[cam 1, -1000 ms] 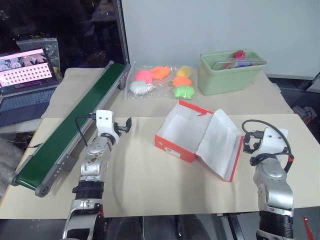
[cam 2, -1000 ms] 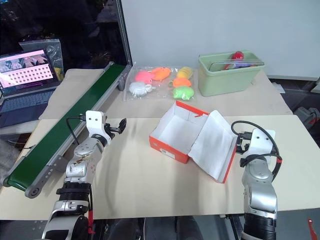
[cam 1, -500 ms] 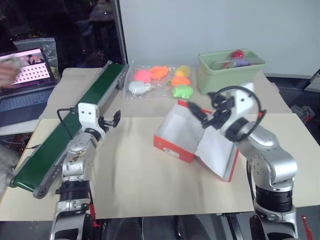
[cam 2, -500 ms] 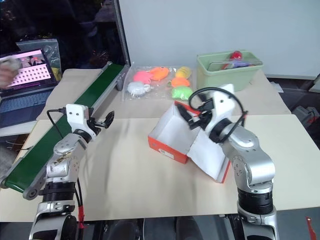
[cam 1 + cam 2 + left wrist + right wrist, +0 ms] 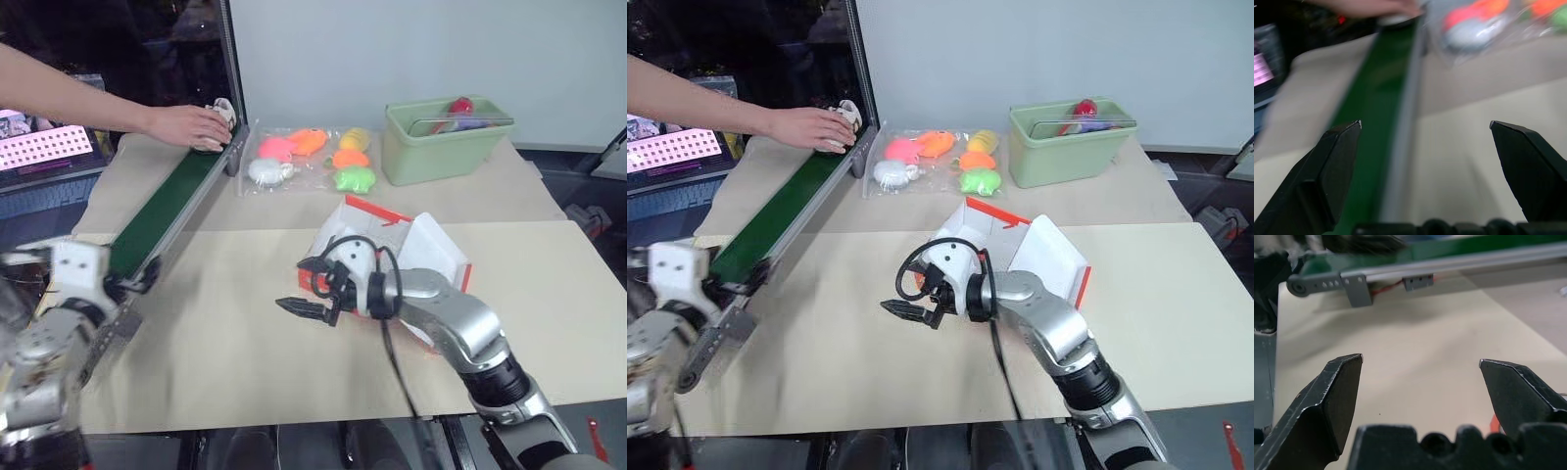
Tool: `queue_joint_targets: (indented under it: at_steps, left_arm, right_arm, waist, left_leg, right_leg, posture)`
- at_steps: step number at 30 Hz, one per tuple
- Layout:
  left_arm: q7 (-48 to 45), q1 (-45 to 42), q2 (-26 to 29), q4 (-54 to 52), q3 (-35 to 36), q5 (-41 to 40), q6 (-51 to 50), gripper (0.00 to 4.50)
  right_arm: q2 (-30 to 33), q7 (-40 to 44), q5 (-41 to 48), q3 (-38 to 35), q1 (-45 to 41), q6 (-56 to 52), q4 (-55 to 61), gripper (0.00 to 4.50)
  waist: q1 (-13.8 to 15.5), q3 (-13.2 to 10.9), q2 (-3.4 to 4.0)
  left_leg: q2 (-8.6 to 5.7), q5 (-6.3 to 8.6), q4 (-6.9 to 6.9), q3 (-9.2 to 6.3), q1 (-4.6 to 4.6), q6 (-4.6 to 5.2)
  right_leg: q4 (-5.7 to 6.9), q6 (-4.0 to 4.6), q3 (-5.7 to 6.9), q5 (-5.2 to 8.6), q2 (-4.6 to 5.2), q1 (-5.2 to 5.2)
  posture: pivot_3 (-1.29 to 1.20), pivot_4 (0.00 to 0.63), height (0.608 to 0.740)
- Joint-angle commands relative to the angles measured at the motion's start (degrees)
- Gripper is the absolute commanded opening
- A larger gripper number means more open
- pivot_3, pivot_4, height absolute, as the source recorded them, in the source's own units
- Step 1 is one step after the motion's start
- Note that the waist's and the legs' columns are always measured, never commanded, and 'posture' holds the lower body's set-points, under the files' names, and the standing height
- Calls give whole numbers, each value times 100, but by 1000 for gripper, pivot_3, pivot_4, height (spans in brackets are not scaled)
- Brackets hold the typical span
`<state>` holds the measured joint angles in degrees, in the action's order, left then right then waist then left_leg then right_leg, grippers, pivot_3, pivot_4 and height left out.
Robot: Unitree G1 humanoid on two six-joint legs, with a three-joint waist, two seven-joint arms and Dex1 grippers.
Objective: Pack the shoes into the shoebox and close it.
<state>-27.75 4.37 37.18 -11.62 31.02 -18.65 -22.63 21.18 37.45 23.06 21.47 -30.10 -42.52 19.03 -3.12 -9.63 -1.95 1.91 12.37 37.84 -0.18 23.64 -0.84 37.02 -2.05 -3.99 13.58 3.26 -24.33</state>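
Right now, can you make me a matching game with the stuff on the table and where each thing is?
Things:
1. orange-red cardboard shoebox
2. pale green plastic bin
3. long green conveyor belt
4. bright foam toys in clear bags

Places:
A. along the table's left side
B. far right corner
C. middle, lid open
D. between belt and bin

Pairs: 1-C, 2-B, 3-A, 4-D
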Motion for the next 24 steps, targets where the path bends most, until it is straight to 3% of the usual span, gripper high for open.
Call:
queue_joint_targets:
  at_steps: [1, 8, 24]
  left_arm:
    - [-718, 546, 437, -182, 527, -227, 72, 4500]
    - [-1714, 778, 804, 779, 863, -642, 227, 4500]
    - [-1606, 406, 802, 1055, 728, -622, 283, 4500]
  right_arm:
    - [-197, -22, -165, 3, -85, 315, -93, 4470]
    - [-540, -293, -645, 22, -41, 672, -508, 4470]
    - [-432, -768, -1701, 233, 458, 850, -260, 4470]
  waist:
    - [19, -1, 0]
    - [86, 3, -9]
    - [41, 5, -20]
  left_leg:
    - [-2, 0, 0, 2, 0, 0]
    - [-6, 0, 0, 7, -12, -1]
    - [2, 1, -4, 9, -11, -3]
  right_leg:
    - [-2, 0, 0, 0, 3, 1]
    - [-3, 2, 4, 2, 10, 10]
    - [0, 5, 4, 3, 6, 3]
  posture:
    - [0, 150, 729]
    - [0, 150, 729]
    - [0, 150, 729]
